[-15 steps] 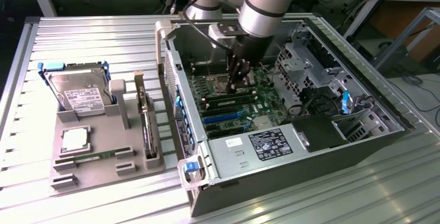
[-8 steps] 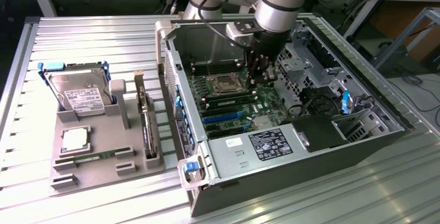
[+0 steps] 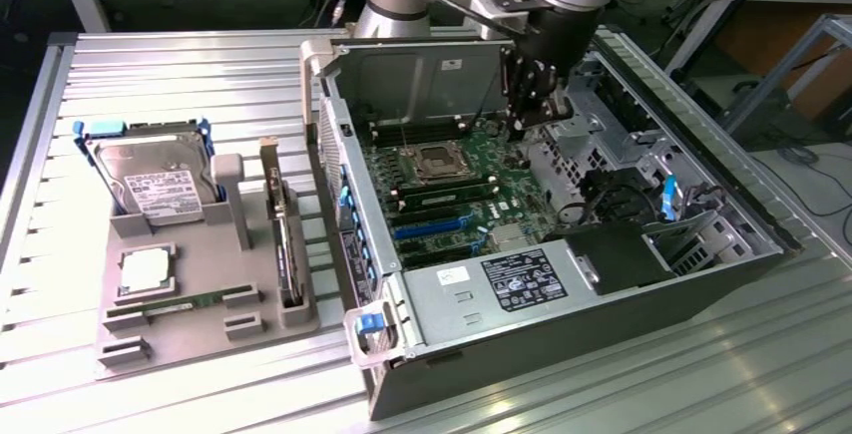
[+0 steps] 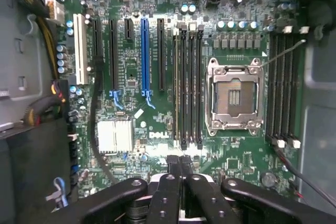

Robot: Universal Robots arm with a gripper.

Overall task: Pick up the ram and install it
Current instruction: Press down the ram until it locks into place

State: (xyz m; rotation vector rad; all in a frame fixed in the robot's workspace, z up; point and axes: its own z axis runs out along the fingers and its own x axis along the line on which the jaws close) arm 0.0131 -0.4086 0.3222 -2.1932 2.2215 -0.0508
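Observation:
My gripper point(image 3: 530, 113) hangs inside the open computer case, above the motherboard point(image 3: 460, 200) near the processor socket point(image 3: 436, 162). In the wrist view its black fingers point(image 4: 173, 167) press together over the end of the dark memory slots point(image 4: 187, 82), and I see nothing held between them. One ram stick point(image 3: 182, 302), thin and green, lies in a holder at the front of the grey tray point(image 3: 200, 329), far from the gripper. A long green strip point(image 3: 444, 189) lies along the slots beside the socket; whether it is the second ram I cannot tell.
The tray also carries a hard drive point(image 3: 156, 183), a square silver processor chip point(image 3: 144, 270) and an expansion card point(image 3: 279, 239) standing on edge. Case walls point(image 3: 413, 70) ring the motherboard. A second bank of memory slots point(image 4: 283, 87) and cables point(image 4: 44, 108) flank the board.

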